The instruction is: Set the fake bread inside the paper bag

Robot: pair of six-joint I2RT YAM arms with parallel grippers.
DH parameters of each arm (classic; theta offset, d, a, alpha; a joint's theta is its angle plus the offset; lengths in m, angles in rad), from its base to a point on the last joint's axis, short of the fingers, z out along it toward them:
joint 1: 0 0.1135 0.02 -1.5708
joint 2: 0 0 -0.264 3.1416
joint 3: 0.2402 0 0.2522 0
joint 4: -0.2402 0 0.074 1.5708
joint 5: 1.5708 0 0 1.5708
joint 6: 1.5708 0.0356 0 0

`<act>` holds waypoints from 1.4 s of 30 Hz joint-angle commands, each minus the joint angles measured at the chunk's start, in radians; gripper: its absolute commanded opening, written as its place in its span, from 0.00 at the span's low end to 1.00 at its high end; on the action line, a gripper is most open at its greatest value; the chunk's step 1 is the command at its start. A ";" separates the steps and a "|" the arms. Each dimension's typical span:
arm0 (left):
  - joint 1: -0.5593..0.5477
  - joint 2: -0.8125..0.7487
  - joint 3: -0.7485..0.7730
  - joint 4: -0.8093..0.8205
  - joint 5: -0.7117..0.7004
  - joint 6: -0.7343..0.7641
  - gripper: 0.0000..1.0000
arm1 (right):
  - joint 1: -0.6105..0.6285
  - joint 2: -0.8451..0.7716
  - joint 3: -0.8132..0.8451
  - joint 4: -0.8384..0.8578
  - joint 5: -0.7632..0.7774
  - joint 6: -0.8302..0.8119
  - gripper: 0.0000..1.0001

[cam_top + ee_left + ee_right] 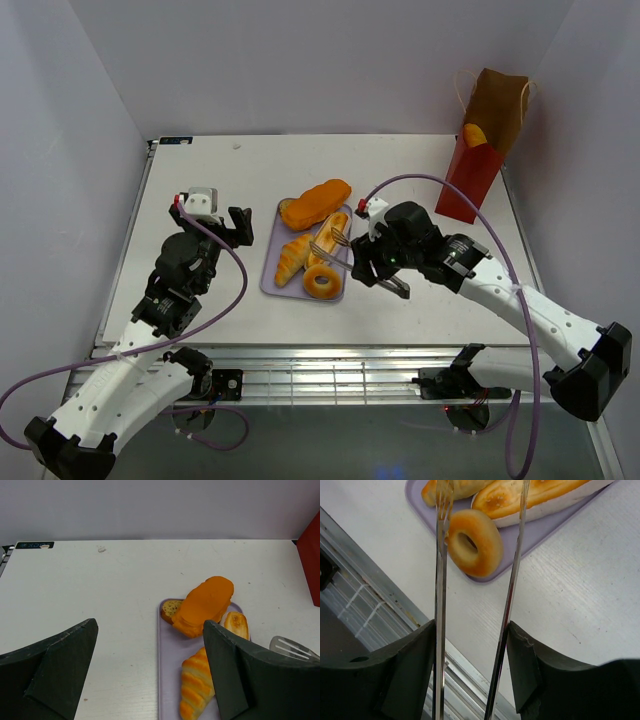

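The fake bread lies on a lavender tray (270, 282): a long orange loaf (316, 203), a croissant (293, 258), a split bun (330, 237) and a tan ring donut (323, 282). The paper bag (485, 140), red below and brown above, stands upright at the far right. My right gripper (372, 262) is part open, holding thin metal tongs (440, 580), whose open tips hang over the donut (490, 550) and the bun (545, 495). My left gripper (225, 222) is open and empty, left of the tray. In the left wrist view, the loaf (205, 605) and croissant (196, 685) show ahead.
A small seeded brown piece (171, 608) sits under the loaf's near end. The table's front edge with metal rails (380, 610) lies just below the tongs. White walls close in the table on three sides.
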 commanded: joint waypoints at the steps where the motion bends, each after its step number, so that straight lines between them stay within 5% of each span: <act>1: -0.005 -0.007 -0.003 0.012 -0.008 0.006 0.97 | 0.027 -0.059 -0.016 -0.068 0.025 -0.025 0.61; 8: -0.005 -0.006 -0.004 0.010 -0.007 0.006 0.97 | 0.066 -0.070 -0.068 -0.147 0.056 -0.013 0.61; 42: -0.005 -0.003 -0.003 0.010 0.005 0.006 0.97 | 0.078 0.042 -0.161 0.055 0.036 0.032 0.55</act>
